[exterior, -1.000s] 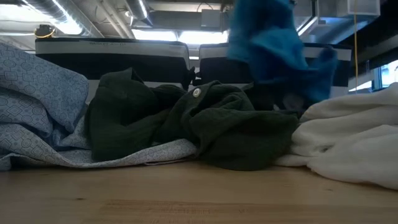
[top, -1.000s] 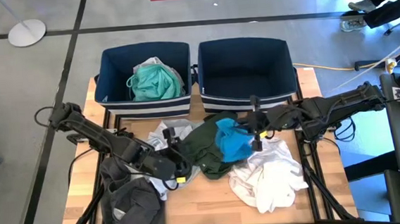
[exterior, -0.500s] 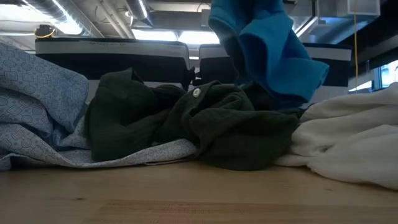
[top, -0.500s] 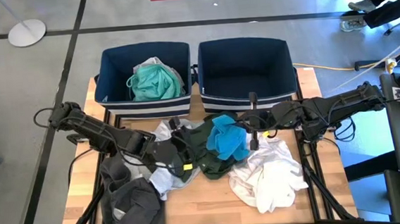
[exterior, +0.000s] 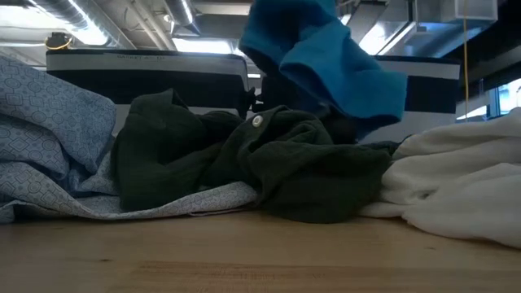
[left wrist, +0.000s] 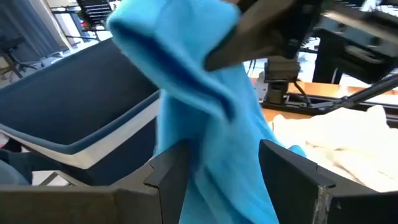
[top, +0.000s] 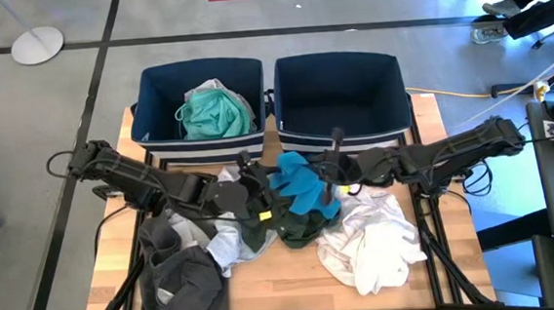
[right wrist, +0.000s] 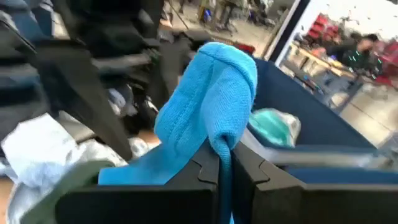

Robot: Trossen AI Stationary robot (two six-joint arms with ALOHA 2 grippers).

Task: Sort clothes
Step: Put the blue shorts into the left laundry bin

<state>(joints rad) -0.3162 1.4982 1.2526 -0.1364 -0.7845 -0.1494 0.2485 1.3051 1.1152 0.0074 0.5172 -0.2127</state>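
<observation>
A bright blue garment (top: 299, 188) hangs over the table's middle, above a dark green garment (exterior: 269, 171) that lies on the table. My right gripper (top: 325, 171) is shut on the blue garment. My left gripper (top: 265, 187) is open. In the left wrist view its two fingers stand on either side of the hanging blue cloth (left wrist: 211, 124). A white garment (top: 376, 241) lies at the near right, a dark grey one (top: 183, 284) at the near left, and a light patterned one (exterior: 49, 138) beside the green one. My right gripper pinches a fold of the blue garment (right wrist: 214, 134) between its two shut fingers, coming level from the table's right. The cloth drapes over the fingers and hangs slack below them, clear of the table in the low view (exterior: 326, 65). My left gripper has the blue cloth between its open fingers (left wrist: 174, 168); whether they touch it I cannot tell.
Two navy bins stand at the table's far edge. The left bin (top: 156, 95) holds a turquoise garment (top: 214, 115) and a pale one. The right bin (top: 390, 88) shows only its dark floor. Bare wood lies along the near edge (top: 286, 277).
My right gripper has carried the blue garment toward the table's left and a little up, so it hangs higher over the green garment. My left gripper has moved toward the far edge and the right, up to the blue garment.
</observation>
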